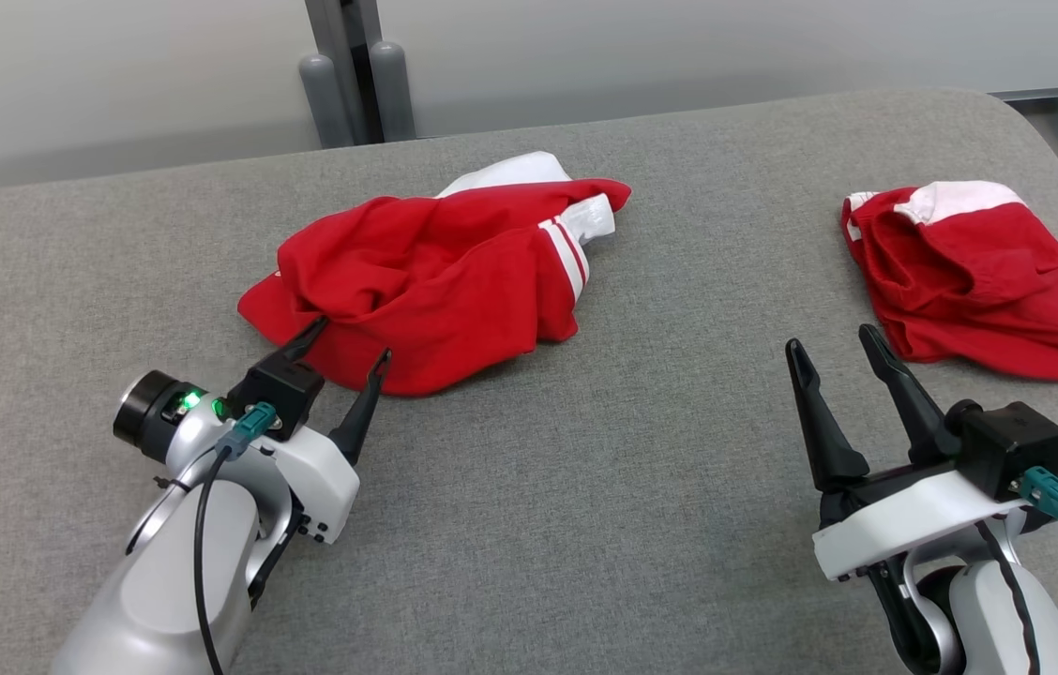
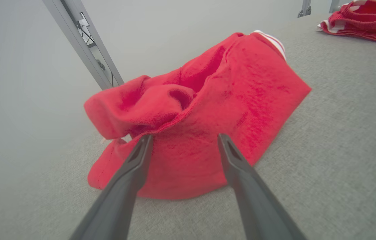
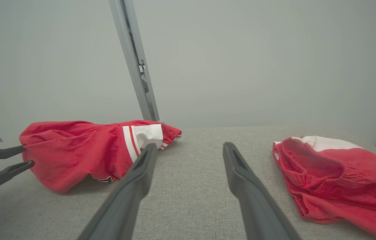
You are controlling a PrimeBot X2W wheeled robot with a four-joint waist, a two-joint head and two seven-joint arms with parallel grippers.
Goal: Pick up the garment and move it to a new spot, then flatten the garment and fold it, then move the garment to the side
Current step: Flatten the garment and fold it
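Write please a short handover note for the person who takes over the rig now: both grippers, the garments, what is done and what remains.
Left gripper: open, at the near edge of the crumpled red garment, not closed on it.
Right gripper: open, holding nothing, above the bare grey table.
Things: the crumpled red garment lies mid-table; a second red garment lies bunched at the right side, just beyond the right gripper.
Done: nothing that shows; the mid-table garment is neither flat nor folded.
Left: grasp it, move it, flatten, fold, set aside. Whether the second one is finished, I cannot tell.
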